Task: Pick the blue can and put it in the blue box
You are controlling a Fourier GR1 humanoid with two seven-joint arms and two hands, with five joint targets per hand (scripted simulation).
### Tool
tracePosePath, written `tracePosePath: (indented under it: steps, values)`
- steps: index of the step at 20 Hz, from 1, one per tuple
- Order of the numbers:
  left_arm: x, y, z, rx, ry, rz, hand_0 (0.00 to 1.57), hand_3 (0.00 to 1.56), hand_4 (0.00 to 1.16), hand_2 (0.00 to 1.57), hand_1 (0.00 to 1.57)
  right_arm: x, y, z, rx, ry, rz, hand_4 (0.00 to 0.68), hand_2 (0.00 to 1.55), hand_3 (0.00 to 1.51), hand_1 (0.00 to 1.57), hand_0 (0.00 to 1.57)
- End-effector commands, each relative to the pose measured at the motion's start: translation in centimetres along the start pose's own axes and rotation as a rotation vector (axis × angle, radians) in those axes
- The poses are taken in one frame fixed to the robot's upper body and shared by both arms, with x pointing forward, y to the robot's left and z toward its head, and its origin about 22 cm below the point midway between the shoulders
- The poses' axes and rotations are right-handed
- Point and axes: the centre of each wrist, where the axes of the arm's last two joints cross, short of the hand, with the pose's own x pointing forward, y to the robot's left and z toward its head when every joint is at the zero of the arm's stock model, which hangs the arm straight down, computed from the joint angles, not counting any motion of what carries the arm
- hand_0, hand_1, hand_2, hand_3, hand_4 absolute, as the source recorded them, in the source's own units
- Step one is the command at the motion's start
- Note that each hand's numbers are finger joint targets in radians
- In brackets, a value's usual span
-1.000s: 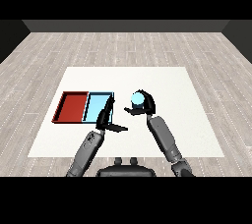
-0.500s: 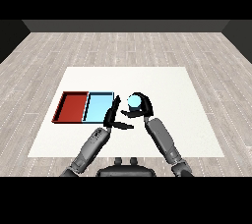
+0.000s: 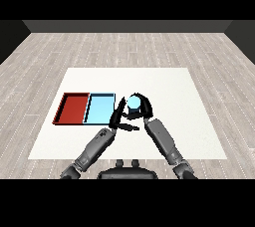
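One blue can, two trays — one red tray, one light blue tray — and two black hands on a single white table.

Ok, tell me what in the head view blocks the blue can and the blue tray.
Head view: the right hand curls round the blue can, so only its top shows; the left hand overlaps the light blue tray at its right edge; the red tray shows whole.

The table had a smooth, matt white top, and the floor around it looked like pale wooden planks. The red tray and light blue tray looked like smooth plastic. The forearms appeared as dull grey metal.
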Motion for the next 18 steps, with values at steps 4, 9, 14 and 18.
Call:
tracePosePath:
  steps: [4,9,14,18]
  values:
    - [-0.4,1.0,-0.8,-0.001,0.028,-0.006,0.0,0.0,0.0,0.0,0.0,0.1,0.5,0.1,0.019,0.004,0.01,0.559,1.46,1.38,1.43,1.43]
    - [-0.1,-0.6,-2.2,-0.016,0.039,-0.019,0.0,0.0,0.0,0.0,0.0,1.1,2.4,-0.3,0.015,-0.007,-0.024,0.55,1.46,1.38,1.43,1.43]
    - [-0.9,-0.8,-1.2,0.007,0.056,-0.031,0.0,0.0,0.0,0.0,0.0,-1.3,1.8,0.2,0.044,-0.034,-0.008,0.547,1.46,1.38,1.43,1.43]
    - [-0.9,0.3,-2.7,-0.006,0.025,-0.035,0.0,0.0,0.0,0.0,0.0,-0.5,2.0,-1.0,0.04,-0.011,-0.012,0.541,1.46,1.37,1.42,1.42]
